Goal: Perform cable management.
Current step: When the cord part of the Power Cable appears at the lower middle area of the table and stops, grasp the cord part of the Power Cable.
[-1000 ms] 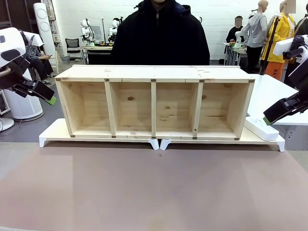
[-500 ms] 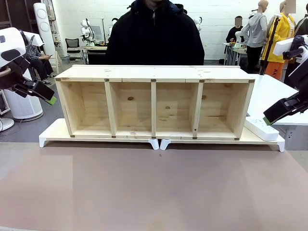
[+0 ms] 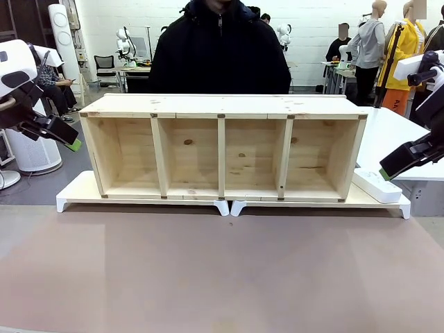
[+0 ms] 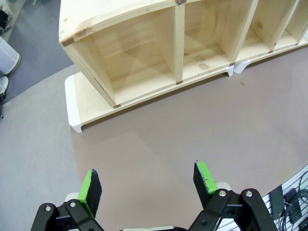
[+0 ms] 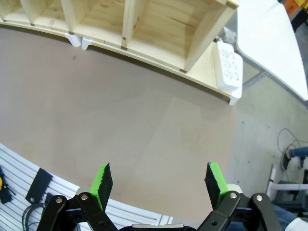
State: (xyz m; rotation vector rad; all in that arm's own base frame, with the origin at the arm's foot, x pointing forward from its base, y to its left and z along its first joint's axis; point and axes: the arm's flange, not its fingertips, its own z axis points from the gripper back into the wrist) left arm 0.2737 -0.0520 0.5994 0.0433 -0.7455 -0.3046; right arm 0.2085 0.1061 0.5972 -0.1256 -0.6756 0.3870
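Brown matte tabletop [image 3: 222, 277] under four-bay pine shelf [image 3: 222, 105] on white risers [image 3: 73, 193], white power strip [image 3: 377, 185] at right end. Left gripper [image 4: 146, 171], right gripper [image 5: 158, 167] spread wide, holding nothing. Whereabouts of cable impossible to tell.

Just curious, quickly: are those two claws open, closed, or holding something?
Left gripper: open, holding nothing.
Right gripper: open, holding nothing.

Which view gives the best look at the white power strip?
The right wrist view: the power strip is seen from above, sockets plain, beside the wooden shelf's end. The front view shows the power strip at a low angle, sockets hard to make out.
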